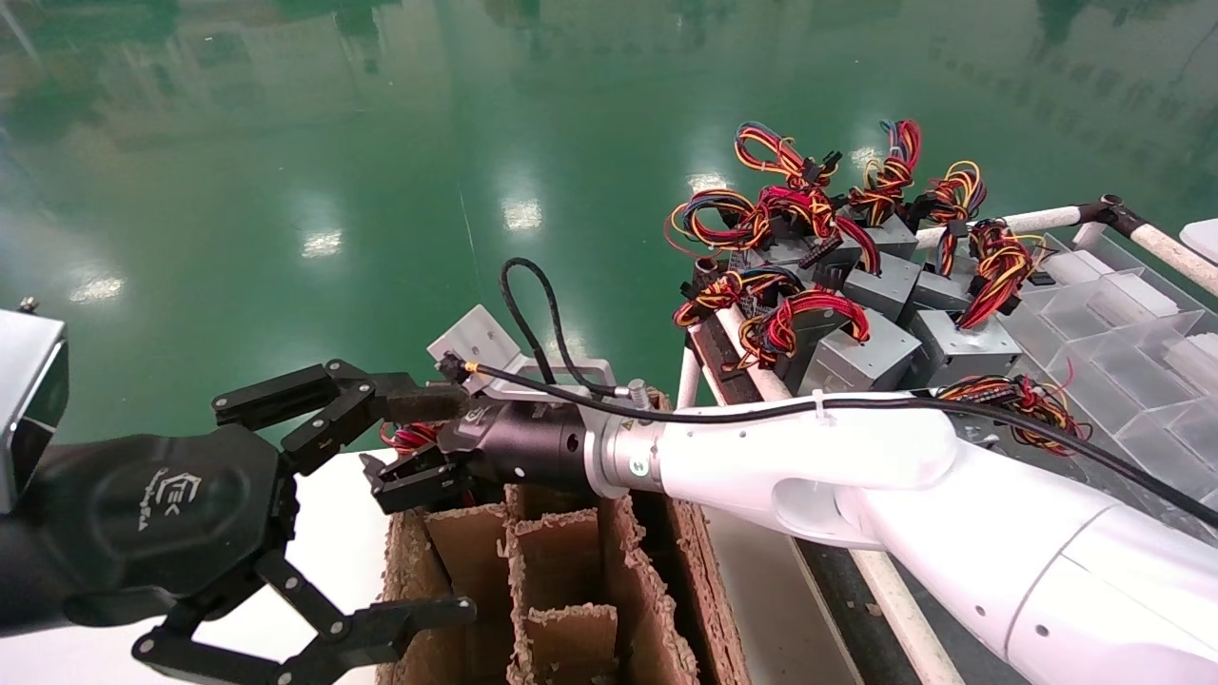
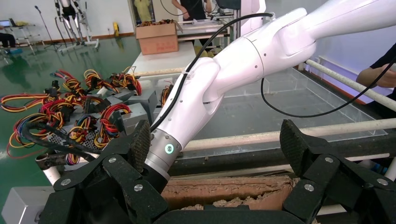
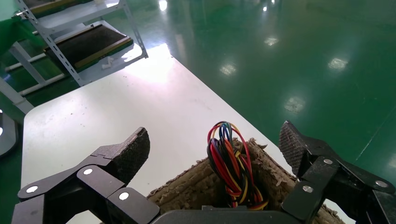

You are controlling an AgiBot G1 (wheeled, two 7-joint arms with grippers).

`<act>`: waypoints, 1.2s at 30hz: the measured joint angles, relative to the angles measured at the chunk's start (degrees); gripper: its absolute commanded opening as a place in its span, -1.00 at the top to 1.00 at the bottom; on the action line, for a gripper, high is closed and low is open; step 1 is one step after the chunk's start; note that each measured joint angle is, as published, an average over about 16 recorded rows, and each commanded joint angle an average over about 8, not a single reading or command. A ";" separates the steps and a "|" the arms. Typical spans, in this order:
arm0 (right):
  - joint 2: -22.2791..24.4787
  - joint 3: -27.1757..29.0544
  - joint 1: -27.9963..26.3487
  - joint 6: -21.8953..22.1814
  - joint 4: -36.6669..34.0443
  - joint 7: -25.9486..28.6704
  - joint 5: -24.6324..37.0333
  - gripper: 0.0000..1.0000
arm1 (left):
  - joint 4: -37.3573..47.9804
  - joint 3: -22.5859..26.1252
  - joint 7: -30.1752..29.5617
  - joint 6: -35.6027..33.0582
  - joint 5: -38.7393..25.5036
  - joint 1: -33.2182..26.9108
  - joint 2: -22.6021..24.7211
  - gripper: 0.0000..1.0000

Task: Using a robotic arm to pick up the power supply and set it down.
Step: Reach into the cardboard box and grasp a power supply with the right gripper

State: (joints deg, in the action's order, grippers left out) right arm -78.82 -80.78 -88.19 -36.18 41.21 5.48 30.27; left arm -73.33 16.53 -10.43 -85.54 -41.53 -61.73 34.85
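Your right gripper (image 1: 423, 442) hangs released, jaws spread, over the far end of the brown cardboard divider box (image 1: 561, 590) on the white bench (image 3: 116, 112), where the power supply (image 3: 232, 168) sits in a compartment with its wire bundle poking up, while your left gripper (image 1: 314, 514) hovers open beside it

Torn cardboard divider box (image 1: 571, 590) on white table (image 3: 116, 116); clear bins (image 1: 1123, 323) nearby.

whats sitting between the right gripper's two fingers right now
In the right wrist view, a wire bundle stands up from the cardboard box between the open right gripper fingers.
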 measured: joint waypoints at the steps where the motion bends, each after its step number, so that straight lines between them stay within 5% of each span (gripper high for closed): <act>1: 0.00 -0.26 -0.04 0.10 -0.04 -0.10 -0.26 1.00 | 0.00 0.00 0.00 0.00 0.00 0.00 0.00 -1.00; 36: 0.11 -4.89 0.40 1.31 -2.81 -5.03 -6.06 1.00 | 0.00 0.13 0.06 0.06 0.09 -0.03 -0.05 -1.00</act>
State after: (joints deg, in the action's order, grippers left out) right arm -78.71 -85.68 -87.79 -34.87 38.39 0.45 24.21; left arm -73.33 16.65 -10.37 -85.48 -41.44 -61.76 34.80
